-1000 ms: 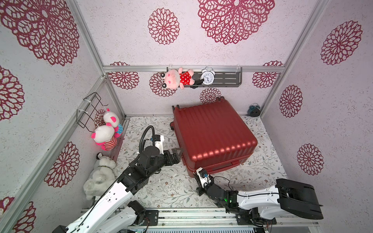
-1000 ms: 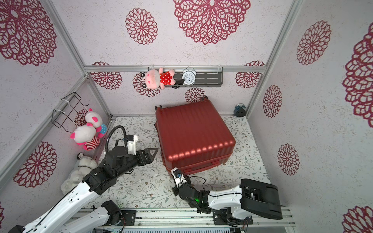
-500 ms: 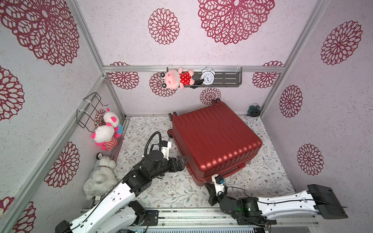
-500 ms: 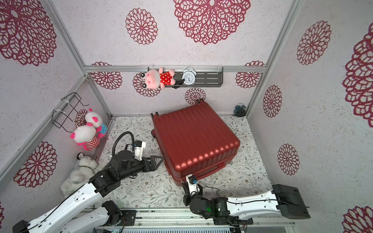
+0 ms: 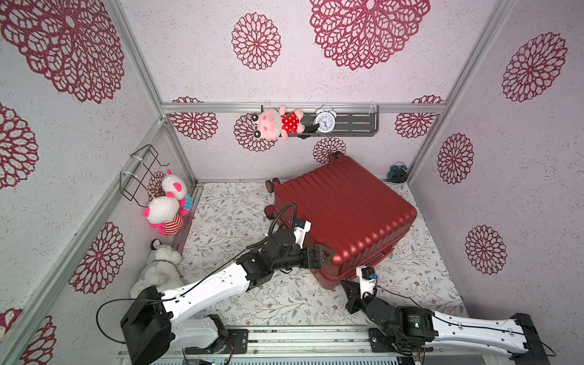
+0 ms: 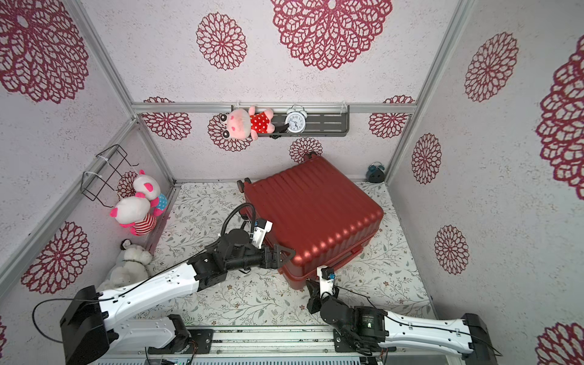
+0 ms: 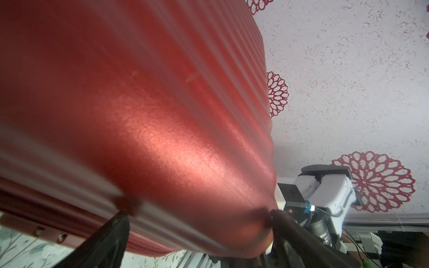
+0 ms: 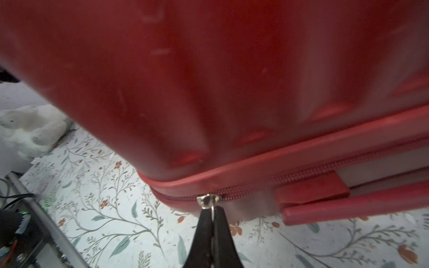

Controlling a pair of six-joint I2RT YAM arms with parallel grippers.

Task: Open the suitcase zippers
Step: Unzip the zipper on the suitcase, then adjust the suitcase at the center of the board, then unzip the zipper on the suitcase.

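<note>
Suitcase point(image 5: 344, 208) swung round on bench point(image 5: 240, 215); right gripper point(image 8: 212, 210), pinching zipper pull point(image 8: 207, 200), likely drags case, not slider; left gripper point(image 5: 325, 257) spread at corner.

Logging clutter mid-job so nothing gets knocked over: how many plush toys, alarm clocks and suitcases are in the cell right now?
Plush toys: 4
Alarm clocks: 2
Suitcases: 1
Total: 7

Suitcase point(image 5: 347, 205) turned, near corner swung to the right, left claw point(image 5: 327, 259) moved from its left side to straddle that corner, right claw point(image 8: 212, 210) carried zipper pull point(image 8: 207, 200) rightward.
</note>
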